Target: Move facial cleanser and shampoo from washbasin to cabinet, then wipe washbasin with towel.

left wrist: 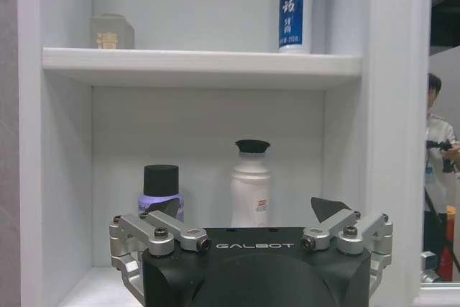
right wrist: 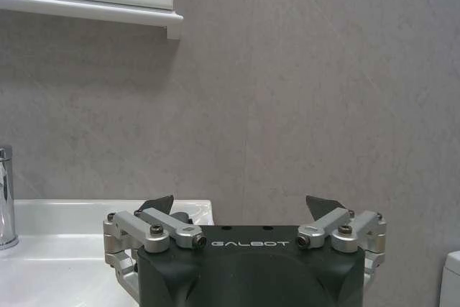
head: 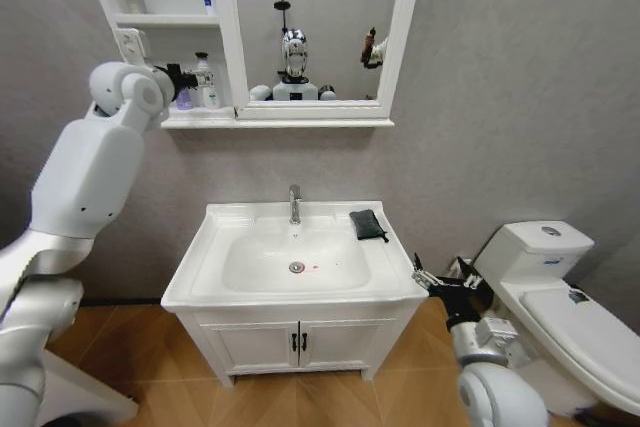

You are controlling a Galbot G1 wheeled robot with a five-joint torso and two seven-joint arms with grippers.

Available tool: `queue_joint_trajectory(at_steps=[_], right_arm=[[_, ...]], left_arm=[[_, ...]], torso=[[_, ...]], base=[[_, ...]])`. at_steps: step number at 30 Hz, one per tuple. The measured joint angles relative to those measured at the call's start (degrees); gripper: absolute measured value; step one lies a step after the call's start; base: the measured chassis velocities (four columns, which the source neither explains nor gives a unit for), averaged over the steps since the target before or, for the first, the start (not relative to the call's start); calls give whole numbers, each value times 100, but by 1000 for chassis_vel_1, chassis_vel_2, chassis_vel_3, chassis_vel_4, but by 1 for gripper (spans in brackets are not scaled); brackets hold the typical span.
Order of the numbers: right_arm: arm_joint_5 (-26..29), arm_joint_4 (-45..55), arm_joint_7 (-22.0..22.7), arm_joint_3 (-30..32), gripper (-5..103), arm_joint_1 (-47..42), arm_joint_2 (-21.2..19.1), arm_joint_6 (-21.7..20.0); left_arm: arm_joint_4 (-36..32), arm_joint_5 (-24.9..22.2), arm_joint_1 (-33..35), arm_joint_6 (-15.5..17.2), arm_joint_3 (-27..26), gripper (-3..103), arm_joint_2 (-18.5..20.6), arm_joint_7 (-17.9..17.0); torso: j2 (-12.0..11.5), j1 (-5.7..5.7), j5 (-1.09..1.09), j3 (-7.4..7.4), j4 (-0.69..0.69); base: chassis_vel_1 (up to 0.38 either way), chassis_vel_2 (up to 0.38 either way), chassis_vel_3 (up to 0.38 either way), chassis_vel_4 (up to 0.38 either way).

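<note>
The cabinet (head: 190,119) hangs left of the mirror. On its lower shelf stand a white bottle (left wrist: 251,186) with a black cap and a short purple bottle (left wrist: 160,190) with a black cap. I cannot tell which is the facial cleanser and which the shampoo. My left gripper (left wrist: 248,210) is open just in front of them, holding nothing; in the head view the left gripper (head: 186,77) is raised to that shelf. The dark towel (head: 368,224) lies folded on the washbasin (head: 215,217), right of the tap (head: 294,204). My right gripper (right wrist: 241,206) is open by the washbasin's front right corner.
The upper shelf holds a blue-and-white tube (left wrist: 295,5) and a small grey box (left wrist: 111,31). A mirror (head: 315,27) fills the cabinet's right part. The two-door floor vanity (head: 300,342) stands below the basin. To the right stands a white toilet (head: 560,297).
</note>
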Motion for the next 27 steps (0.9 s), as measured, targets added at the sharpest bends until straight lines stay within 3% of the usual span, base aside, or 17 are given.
queue_joint_trajectory(at_steps=[1,2,7,9,12,14,15,17,19,20,21,22,23,24,25,26,27], right_arm=[[0,32,5,5,100,-12,-2,-8],[0,32,5,5,100,-12,-2,-8],[7,113,46,24,100,-38,-8,-60],[23,166,68,-6,100,-33,-27,-159],[39,185,76,-27,100,-27,-38,-190],[87,215,84,-72,100,-24,-68,-264],[87,215,84,-72,100,-24,-68,-264],[101,243,101,-73,100,-48,-70,-280],[109,283,127,-47,100,-99,-61,-281],[145,333,174,-16,100,-144,-54,-295],[145,333,174,-16,100,-144,-54,-295],[197,365,227,-12,100,-147,-65,-343],[197,365,227,-12,100,-147,-65,-343],[215,370,249,-14,100,-141,-78,-366],[239,375,269,-20,100,-129,-106,-401],[239,375,269,-20,100,-129,-106,-401],[292,375,284,-30,100,-125,-132,-440]], left_arm=[[-410,-234,212,1,-113,100,243,-149],[-410,-234,212,1,-113,100,243,-149],[-1652,-548,1154,4,-700,100,1040,-421],[-2562,-561,2308,-84,-1529,100,1480,-513],[-2856,-482,2873,-108,-1991,100,1597,-500],[-3428,-237,4405,-146,-3068,100,1716,-370],[-3428,-237,4405,-146,-3068,100,1716,-370],[-3730,-52,5352,-208,-3697,100,1561,-346],[-3819,170,5737,-283,-3940,100,1404,-257],[-3876,519,6161,-444,-4165,100,1203,-34],[-3876,519,6161,-444,-4165,100,1203,-34],[-3931,934,6635,-672,-4453,100,966,276],[-3931,934,6635,-672,-4453,100,966,276],[-3979,1211,6998,-853,-4653,100,774,497],[-4086,1545,7575,-1113,-4943,100,426,841],[-4086,1545,7575,-1113,-4943,100,426,841],[-4193,1712,7999,-1250,-5155,100,99,1012]], torso=[[0,1,2,0,-3],[0,1,2,0,-3],[0,0,0,0,3],[1,0,-1,-1,3],[1,0,-1,-1,2],[1,-1,-3,-1,6],[1,-1,-3,-1,6],[1,-1,-2,0,5],[1,-1,0,0,3],[1,-1,0,0,-5],[1,-1,0,0,-5],[1,0,2,0,-4],[1,0,2,0,-4],[1,0,2,0,-3],[1,0,-1,0,2],[1,0,-1,0,2],[1,0,-1,0,4]], base=[[0,0,0,0],[0,0,0,0],[0,0,0,0],[0,0,0,0],[0,0,0,0],[0,0,0,0],[0,0,0,0],[0,0,0,0],[0,0,0,0],[0,0,0,0],[0,0,0,0],[0,0,0,0],[0,0,0,0],[0,0,0,0],[0,0,0,0],[0,0,0,0],[0,0,0,0]])
